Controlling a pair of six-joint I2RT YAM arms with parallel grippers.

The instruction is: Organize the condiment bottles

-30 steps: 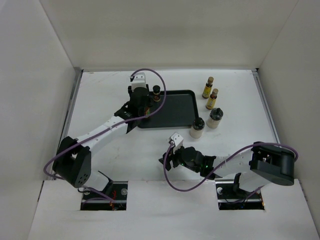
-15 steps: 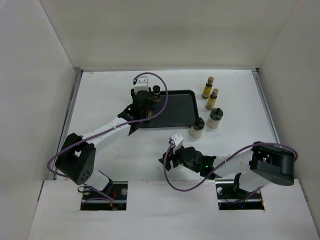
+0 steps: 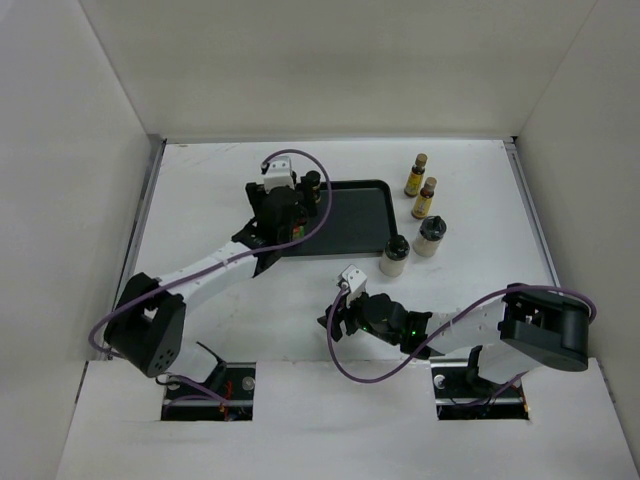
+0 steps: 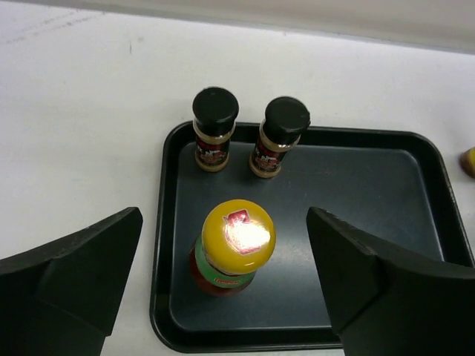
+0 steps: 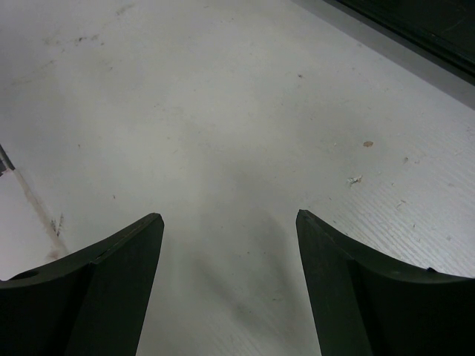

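Observation:
In the left wrist view a red bottle [image 4: 223, 276] with a green label and yellow cap stands upright in the black tray [image 4: 371, 222], near its left edge. My left gripper [image 4: 224, 213] hangs above it, open wide, fingers clear of the bottle on both sides. Two short dark brown, black-capped bottles [image 4: 214, 127] [image 4: 280, 136] stand at the tray's far left corner. Right of the tray in the top view are two slim yellow-labelled bottles [image 3: 416, 175] [image 3: 425, 198] and two squat pale jars [image 3: 394, 255] [image 3: 430, 237]. My right gripper [image 5: 228, 216] is open over bare table.
The tray [image 3: 355, 215] lies at the middle back of the white table, its right part bare. White walls close in the table on three sides. My right arm [image 3: 440, 335] lies low along the near edge, in front of the jars.
My left gripper has opened and let go of the red bottle, which now stands free in the tray. The right arm has not moved.

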